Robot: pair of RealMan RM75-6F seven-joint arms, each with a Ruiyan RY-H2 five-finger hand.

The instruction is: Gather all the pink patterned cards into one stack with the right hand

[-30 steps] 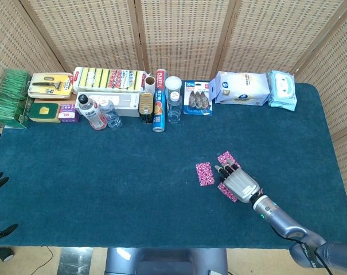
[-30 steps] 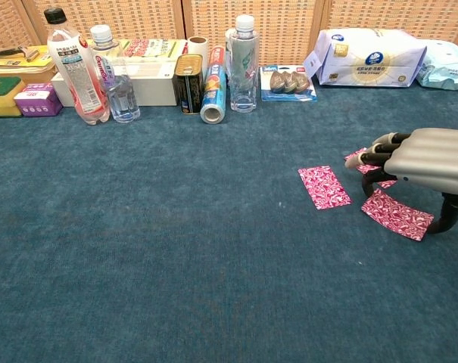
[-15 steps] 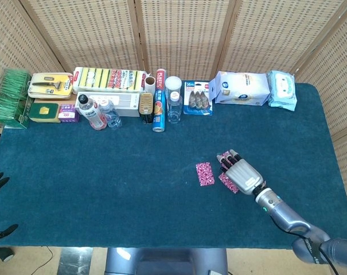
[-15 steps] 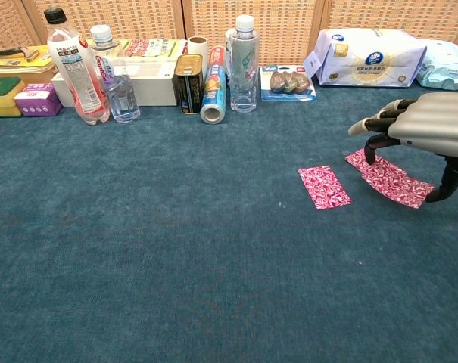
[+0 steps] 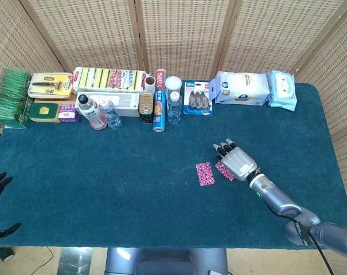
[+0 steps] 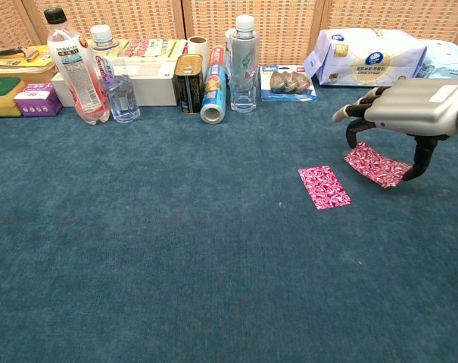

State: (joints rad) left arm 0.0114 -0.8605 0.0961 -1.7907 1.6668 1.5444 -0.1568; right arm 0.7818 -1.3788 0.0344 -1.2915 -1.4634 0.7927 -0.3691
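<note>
This looks like a test room for a robot, not a home. Woven cane screens (image 5: 179, 34) stand along the top of the frame, behind a table with a dark blue-green cloth (image 5: 104, 189). Shop goods sit in a neat row at its back edge

The right robot hand (image 5: 236, 161) covers a pink card (image 5: 224, 171) (partly hidden) beside another card (image 5: 205, 173).
</note>
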